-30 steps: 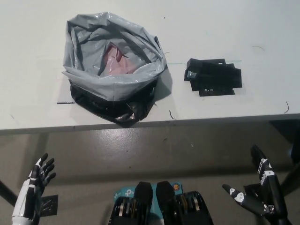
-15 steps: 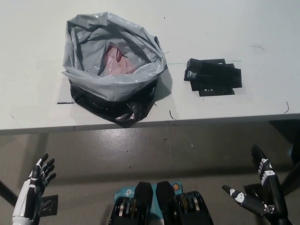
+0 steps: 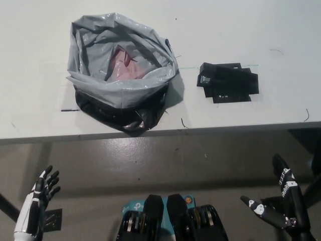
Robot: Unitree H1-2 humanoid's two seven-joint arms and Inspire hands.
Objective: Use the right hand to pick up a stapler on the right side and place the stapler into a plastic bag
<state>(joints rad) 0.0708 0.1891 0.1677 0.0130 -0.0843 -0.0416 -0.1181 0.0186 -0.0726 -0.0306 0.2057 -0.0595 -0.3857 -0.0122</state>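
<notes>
Head view: steep look down onto a white table (image 3: 281, 30), with grey floor (image 3: 175, 155) below its near edge.
Stapler (image 3: 228, 83): black and blocky, lying flat on the right part of the table, to the right of the bag and apart from it. Small metal glint at its left end; finer detail too dark to tell. Touched by neither hand.
Plastic bag (image 3: 100, 85): grey, standing on the left-middle of the table near the front edge. Mouth open upward, rim crumpled and folded outward, lower part black.
Pink contents (image 3: 128, 68): lying inside the bag, showing through the open mouth; kind not clear.
Right hand (image 3: 278, 208): black, low at the lower right, below the table's near edge and over the floor. Fingers spread wide, holding nothing, well apart from the stapler.
Left hand (image 3: 42, 188): white with dark fingers, resting at the lower left over the floor. Fingers fanned out, empty.
Black strip (image 3: 70, 110): short and thin, on the tabletop just left of the bag's base.
Green line (image 3: 186, 67): faint, on the tabletop between the bag and the stapler.
Dark thread (image 3: 307, 115): small curl near the table's right front corner.
</notes>
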